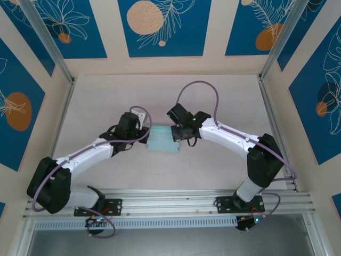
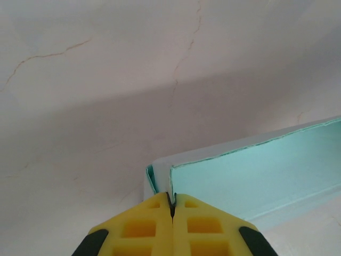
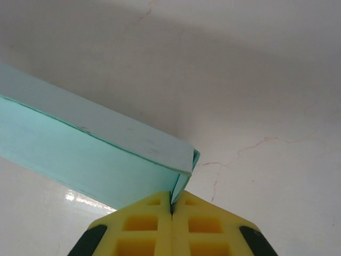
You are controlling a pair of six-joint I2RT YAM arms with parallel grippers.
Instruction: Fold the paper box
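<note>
The paper box is seen at the middle of the bench, between both arms; its left end edge is pinched by the left tool; its right corner is pinched by the right tool.

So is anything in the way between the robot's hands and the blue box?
No, nothing visible is. The left gripper and the right gripper are each shut on a thin card edge of the box, one at each end.
</note>
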